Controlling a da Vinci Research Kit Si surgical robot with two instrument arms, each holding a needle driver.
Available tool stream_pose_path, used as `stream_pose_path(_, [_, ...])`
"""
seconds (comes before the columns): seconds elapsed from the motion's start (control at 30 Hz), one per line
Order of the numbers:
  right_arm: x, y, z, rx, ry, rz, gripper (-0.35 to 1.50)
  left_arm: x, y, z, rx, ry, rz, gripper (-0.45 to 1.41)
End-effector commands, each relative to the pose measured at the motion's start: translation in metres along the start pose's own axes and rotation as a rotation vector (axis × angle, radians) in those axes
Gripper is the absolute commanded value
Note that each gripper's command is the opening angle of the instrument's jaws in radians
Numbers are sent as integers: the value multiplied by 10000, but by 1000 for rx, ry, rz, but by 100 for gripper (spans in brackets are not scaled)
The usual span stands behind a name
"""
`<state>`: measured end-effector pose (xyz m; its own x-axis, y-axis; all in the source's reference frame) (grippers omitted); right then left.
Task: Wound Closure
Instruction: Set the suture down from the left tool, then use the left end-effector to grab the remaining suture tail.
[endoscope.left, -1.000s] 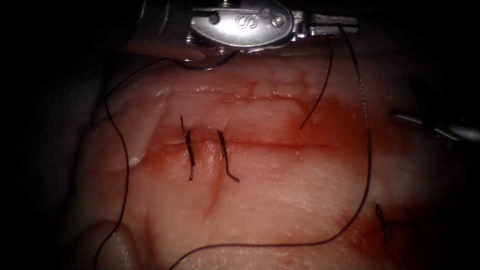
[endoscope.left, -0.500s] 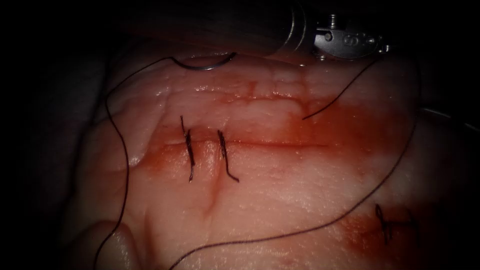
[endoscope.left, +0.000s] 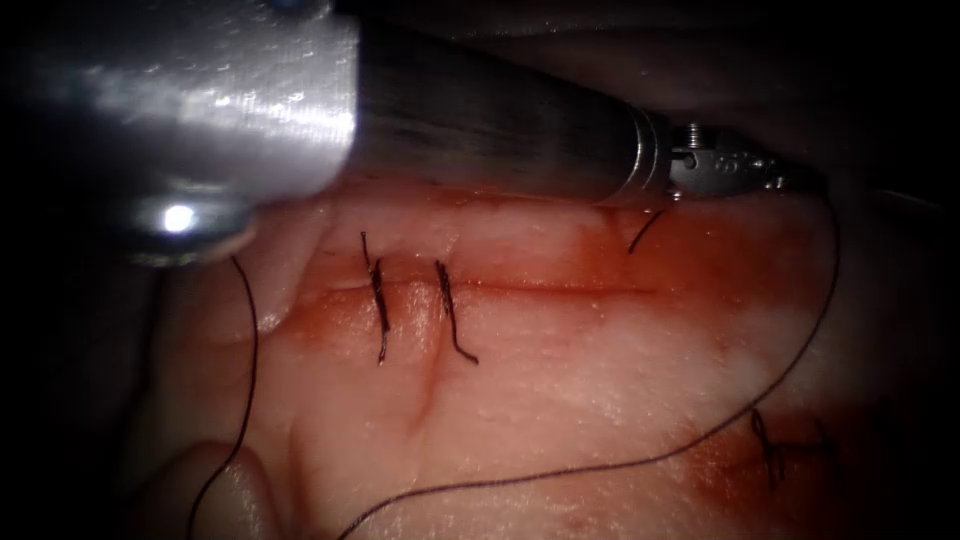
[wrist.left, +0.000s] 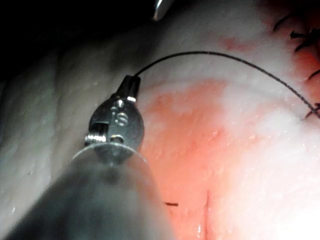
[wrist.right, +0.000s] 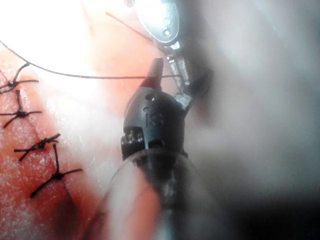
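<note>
The left tool (endoscope.left: 800, 183) reaches in from the upper left, its thick shaft (endoscope.left: 480, 120) lying across the far tissue edge and hiding where the needle lay. Its jaws (wrist.left: 131, 85) are shut on the dark thread (endoscope.left: 836, 270), which hangs down on the right, sweeps along the near tissue and runs off at the bottom. A short thread tail (endoscope.left: 642, 232) dangles just above the cut (endoscope.left: 560, 290). In the right wrist view the right tool (wrist.right: 180, 72) has its jaws apart, holding nothing, beside the left tool's tip (wrist.right: 176, 65) and the thread (wrist.right: 100, 76).
Two dark stitches (endoscope.left: 380, 300) (endoscope.left: 445, 310) cross the left part of the cut. A knotted stitch (endoscope.left: 768, 445) sits at the lower right. Red fluid stains the tissue (endoscope.left: 560, 380) around the cut. More thread (endoscope.left: 250, 340) curves down the left side.
The left tool has moved right with the thread, drawing the tail shorter and the loop on the right wider. Its shaft now covers the needle that lay loose at the far edge.
</note>
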<state>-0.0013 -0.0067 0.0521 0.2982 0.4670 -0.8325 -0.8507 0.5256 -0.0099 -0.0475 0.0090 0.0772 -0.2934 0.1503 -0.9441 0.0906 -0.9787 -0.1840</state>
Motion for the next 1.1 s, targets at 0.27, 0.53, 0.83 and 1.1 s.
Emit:
stream_pose_path(0.27, [3,-21,11,7,25,5,136,-5,-3,-6,-92,-42,-95,123])
stream_pose_path(0.53, [5,-41,17,25,35,2,140,38,1,-62,-68,-33,-147,135])
stream_pose_path(0.83, [17,-75,22,114,65,19,140,69,47,-157,50,-79,-177,86])
stream_pose_path(1.1, [17,-116,32,196,60,23,138,53,112,-237,100,-182,-169,56])
